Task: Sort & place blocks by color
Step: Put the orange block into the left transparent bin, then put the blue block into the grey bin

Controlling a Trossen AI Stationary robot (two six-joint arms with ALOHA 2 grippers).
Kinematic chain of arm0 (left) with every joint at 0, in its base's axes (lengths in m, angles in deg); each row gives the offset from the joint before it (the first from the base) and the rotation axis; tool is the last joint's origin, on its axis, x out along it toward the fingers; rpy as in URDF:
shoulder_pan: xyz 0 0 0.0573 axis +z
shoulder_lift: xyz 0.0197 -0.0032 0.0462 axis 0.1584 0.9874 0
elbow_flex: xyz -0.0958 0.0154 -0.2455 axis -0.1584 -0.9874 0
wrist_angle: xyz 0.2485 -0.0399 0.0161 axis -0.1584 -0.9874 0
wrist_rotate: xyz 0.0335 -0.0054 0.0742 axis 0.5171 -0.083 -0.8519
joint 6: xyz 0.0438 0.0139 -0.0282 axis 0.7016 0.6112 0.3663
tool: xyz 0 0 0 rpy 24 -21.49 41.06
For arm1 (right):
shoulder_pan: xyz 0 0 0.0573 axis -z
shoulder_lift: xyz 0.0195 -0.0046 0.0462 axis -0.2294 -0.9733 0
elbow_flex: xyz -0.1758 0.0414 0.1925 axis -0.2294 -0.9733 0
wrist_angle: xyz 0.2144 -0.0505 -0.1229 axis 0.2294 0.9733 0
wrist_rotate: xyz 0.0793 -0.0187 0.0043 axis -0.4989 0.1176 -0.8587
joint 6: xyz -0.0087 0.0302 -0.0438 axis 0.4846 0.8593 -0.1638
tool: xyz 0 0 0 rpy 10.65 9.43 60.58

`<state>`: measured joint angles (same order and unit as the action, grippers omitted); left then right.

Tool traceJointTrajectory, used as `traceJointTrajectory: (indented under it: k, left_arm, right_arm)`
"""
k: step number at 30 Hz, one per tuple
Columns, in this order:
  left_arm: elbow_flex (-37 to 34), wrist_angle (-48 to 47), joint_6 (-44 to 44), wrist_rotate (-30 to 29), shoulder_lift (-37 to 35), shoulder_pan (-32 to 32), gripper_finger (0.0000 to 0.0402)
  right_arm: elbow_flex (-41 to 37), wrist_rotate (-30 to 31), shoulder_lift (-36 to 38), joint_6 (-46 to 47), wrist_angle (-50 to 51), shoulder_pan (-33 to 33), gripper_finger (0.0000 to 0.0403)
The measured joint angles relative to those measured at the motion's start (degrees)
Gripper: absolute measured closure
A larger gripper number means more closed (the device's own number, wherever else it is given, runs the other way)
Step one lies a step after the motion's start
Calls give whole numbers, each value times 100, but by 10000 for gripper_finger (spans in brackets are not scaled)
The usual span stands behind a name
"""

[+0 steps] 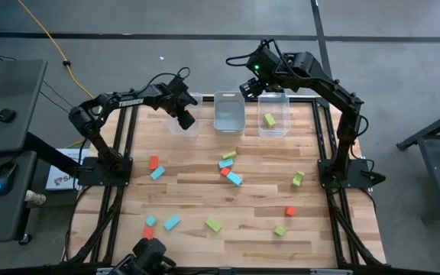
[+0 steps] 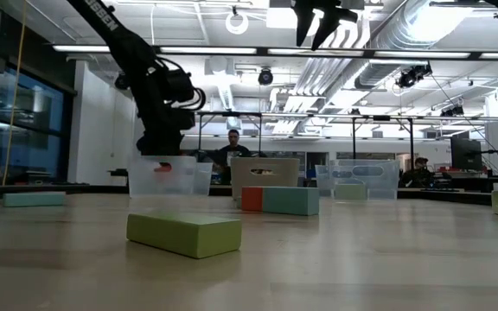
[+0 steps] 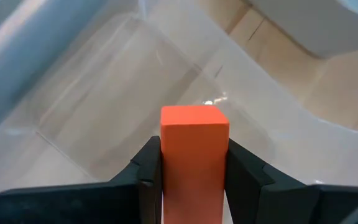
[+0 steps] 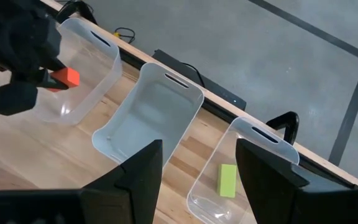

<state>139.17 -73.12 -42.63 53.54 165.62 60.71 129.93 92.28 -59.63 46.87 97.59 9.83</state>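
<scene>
Red-orange block (image 3: pixel 194 155) between left gripper (image 3: pixel 194 186) fingers (image 3: pixel 145 177), touching both.

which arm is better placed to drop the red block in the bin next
Left. Its gripper already grips the red block over the left bin; the right gripper hangs empty above the other bins.

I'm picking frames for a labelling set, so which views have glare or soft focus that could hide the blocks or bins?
Left wrist view: the red-orange block is sharp, the clear bin behind it soft, with a small glint. Low view: bright ceiling lights, the nearest green block slightly soft. High view: even light. Right wrist view: the right gripper dark, the bins clear to see.
</scene>
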Motion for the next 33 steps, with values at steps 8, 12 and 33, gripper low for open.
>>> traceJointTrajectory:
  k: [8,12,33]
  left_arm:
    - [-1,121,-38,1,246,0,313]
    - [-1,226,-76,2,246,0,313]
    - [12,244,-38,11,246,1,213]
  right_arm:
    - [0,-6,0,-107,2,0,208]
    - [0,-10,0,-107,4,0,208]
    - [0,-236,0,-144,214,2,208]
